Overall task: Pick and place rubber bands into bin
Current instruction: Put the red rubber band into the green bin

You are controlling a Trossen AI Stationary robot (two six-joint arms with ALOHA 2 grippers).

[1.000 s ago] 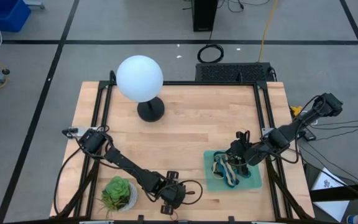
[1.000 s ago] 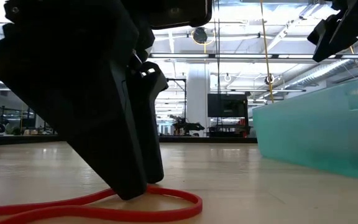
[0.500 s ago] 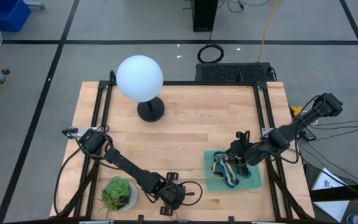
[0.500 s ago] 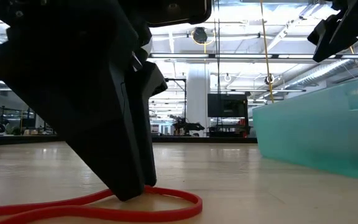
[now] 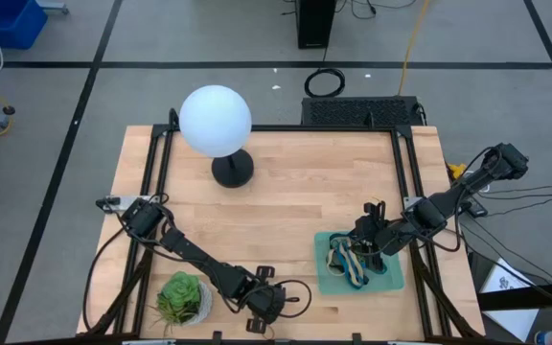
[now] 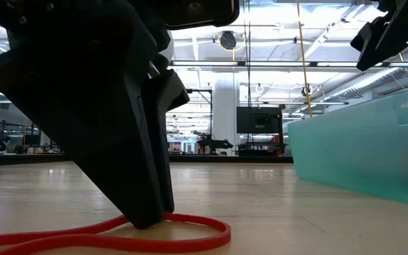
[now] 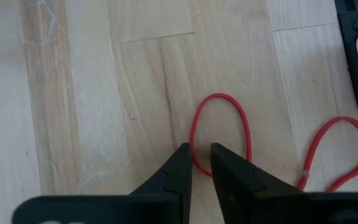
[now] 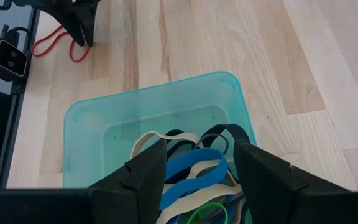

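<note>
Both arms are dark, near black, built of slim jointed links with thicker round housings at the joints. Thin black cables loop along the left arm [image 5: 185, 251] and trail from the right arm [image 5: 448, 199] off past the bench edge. Each tool ends in two matte black wedge-shaped fingers [image 7: 180, 171] with flat faces, tapering toward blunt tips.

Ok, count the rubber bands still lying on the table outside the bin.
1: the red rubber band near the table's front edge, straddled by the left gripper's narrowed fingers. Others may be hidden under the arm. The rest sit in the bin.
</note>
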